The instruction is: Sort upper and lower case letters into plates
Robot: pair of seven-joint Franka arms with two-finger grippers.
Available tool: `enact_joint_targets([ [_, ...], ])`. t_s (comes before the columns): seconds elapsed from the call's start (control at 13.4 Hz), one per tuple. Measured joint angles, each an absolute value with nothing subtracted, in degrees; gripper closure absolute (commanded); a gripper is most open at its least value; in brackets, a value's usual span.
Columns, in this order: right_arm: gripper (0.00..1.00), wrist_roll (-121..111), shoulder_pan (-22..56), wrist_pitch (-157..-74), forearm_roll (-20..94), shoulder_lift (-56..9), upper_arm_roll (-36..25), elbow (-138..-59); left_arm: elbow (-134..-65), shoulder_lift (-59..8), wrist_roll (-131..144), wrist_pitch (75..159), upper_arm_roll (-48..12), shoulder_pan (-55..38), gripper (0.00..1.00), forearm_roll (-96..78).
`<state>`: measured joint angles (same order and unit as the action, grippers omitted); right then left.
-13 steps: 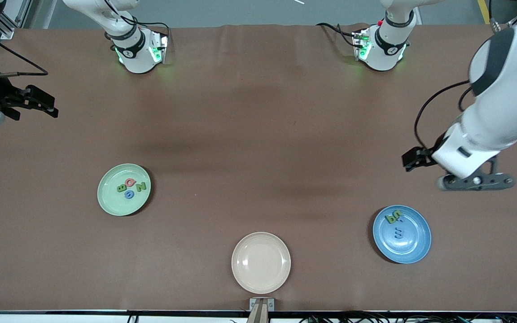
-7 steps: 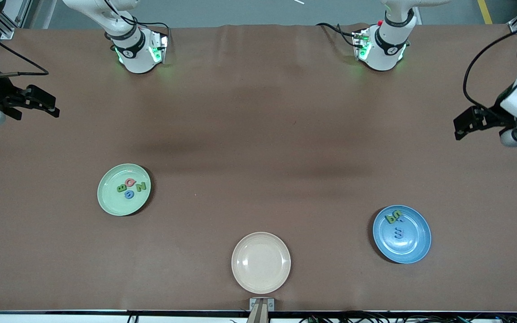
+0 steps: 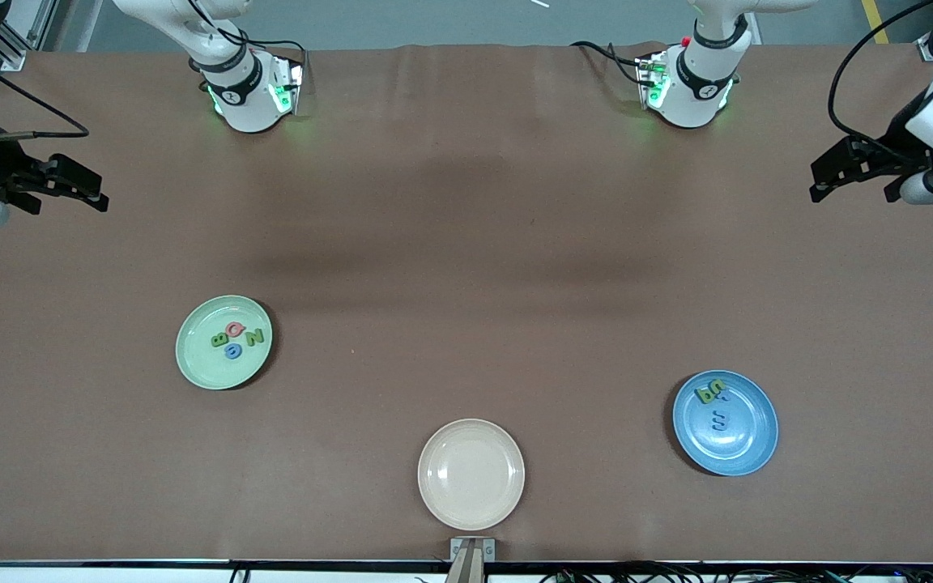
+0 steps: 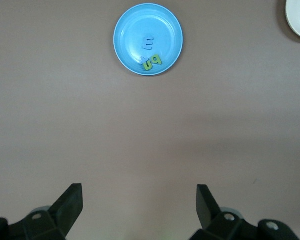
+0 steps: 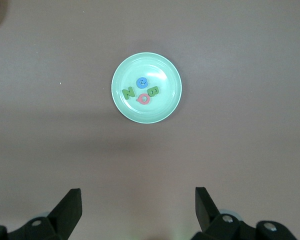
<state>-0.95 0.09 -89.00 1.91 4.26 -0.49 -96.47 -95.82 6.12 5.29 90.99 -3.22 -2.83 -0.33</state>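
The mint green plate (image 3: 199, 364) holds the capitals: green B (image 3: 219, 340), pink Q (image 3: 235, 329), green Z (image 3: 254, 337) and blue G (image 3: 232, 351). It also shows in the right wrist view (image 5: 165, 75). The blue plate (image 3: 746, 441) holds the small letters: green b and another green letter (image 3: 710, 393) together and blue m (image 3: 719, 420). In the left wrist view this plate (image 4: 127, 30) shows a pale blue x (image 4: 142, 59) beside the green pair. My left gripper (image 3: 816, 185) is open and empty, high over the table's left-arm end. My right gripper (image 3: 100, 193) is open and empty over the right-arm end.
An empty cream-beige plate (image 3: 470, 474) sits at the table edge nearest the front camera, between the two other plates. The two arm bases (image 3: 248, 89) stand along the table edge farthest from the front camera. A small bracket (image 3: 471, 551) sits below the cream plate.
My left arm has pulled away from above the blue plate, out toward the left-arm end of the table. The right arm waits unmoved. The letters have not moved.
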Motion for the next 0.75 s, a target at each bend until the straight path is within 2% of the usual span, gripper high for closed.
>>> enact_joint_targets([
  [0.75, 0.00, -0.6, 0.1, -88.9, 1.9, 4.3, -0.5, -96.5, -96.5, 6.5, 12.6, 90.9, -5.3, -2.8, 0.00, -1.7],
])
